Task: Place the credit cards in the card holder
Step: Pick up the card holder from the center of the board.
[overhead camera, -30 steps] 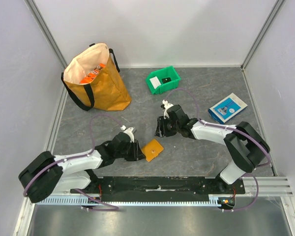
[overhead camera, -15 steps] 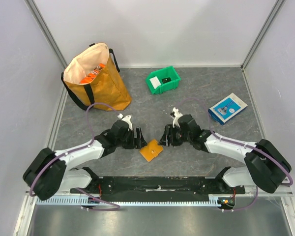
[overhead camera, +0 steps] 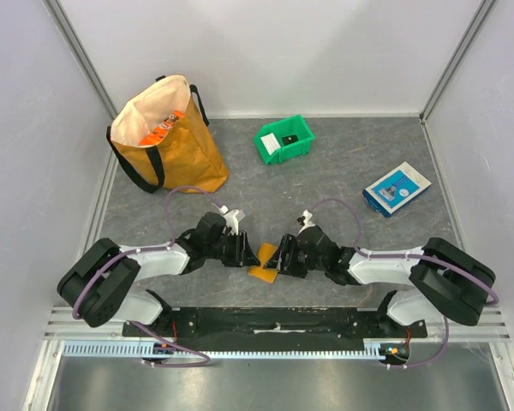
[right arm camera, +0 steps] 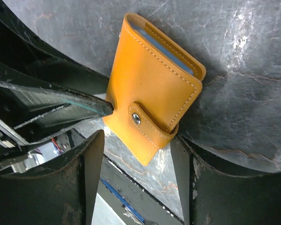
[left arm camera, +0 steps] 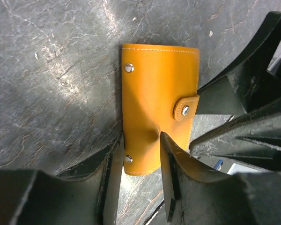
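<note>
- The card holder [overhead camera: 263, 271] sits on the table [overhead camera: 343, 175], well toward the arm bases from the green bin [overhead camera: 301, 148]. It is closed, its snap tab [left arm camera: 186, 108] fastened, and one end is tipped up off the table.
- The left gripper [left arm camera: 140, 137] has the card holder's near end between its fingers. One is at a long edge and the other presses on the middle, and the leather is dimpled between them.
- The right gripper [right arm camera: 136, 136] reaches in from the opposite side. Its jaws stand apart, straddling the corner by the tab, with bare table showing beside one finger.
- A second ago the card holder lay flat. The right gripper was nearer the green bin and off the card holder, and the left gripper sat at the card holder's edge. Since then the right one has moved in on the card holder.
- A white card [overhead camera: 270, 146] and a small dark piece lie inside the green bin, too small to read.
- A pale blue-grey edge shows inside the card holder's fold; I cannot tell what it is.
- From above, both grippers hide much of the card holder.
</note>
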`<state>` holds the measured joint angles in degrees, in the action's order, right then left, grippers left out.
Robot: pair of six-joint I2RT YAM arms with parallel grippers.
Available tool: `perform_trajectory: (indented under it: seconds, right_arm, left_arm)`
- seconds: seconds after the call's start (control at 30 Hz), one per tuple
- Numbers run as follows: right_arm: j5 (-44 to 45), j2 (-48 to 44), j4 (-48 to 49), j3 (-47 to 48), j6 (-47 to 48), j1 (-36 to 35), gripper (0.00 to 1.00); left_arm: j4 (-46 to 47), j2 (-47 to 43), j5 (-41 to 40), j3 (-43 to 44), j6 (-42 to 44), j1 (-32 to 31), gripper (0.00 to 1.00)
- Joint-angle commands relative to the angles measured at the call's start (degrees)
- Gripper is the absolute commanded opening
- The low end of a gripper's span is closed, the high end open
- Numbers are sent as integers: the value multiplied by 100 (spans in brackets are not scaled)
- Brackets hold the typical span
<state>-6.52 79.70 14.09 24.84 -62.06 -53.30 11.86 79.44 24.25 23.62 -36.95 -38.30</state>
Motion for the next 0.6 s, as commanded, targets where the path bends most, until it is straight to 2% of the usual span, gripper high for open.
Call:
perform_trajectory:
  seconds: [0.0,0.17,0.27,0.43,0.57]
  right_arm:
    - [371,388,708,-287,-570,-40,65]
    - [293,511,1612,-558,-535,-40,41]
    - [318,406,1869,-699,-465,-32,29]
    - [362,-190,2168,-875,-175,-32,13]
    - [293,-814,2248,-937,-17,-32,8]
  left_arm:
    - [352,10,361,-313,-128,16,41]
    - [484,10,449,-305,-216,16,36]
    - [379,-121,309,-253,-225,16,36]
    - [-87,-902,-367,-296,-365,95,54]
    - [359,-1693,-89,-621,-664,516,73]
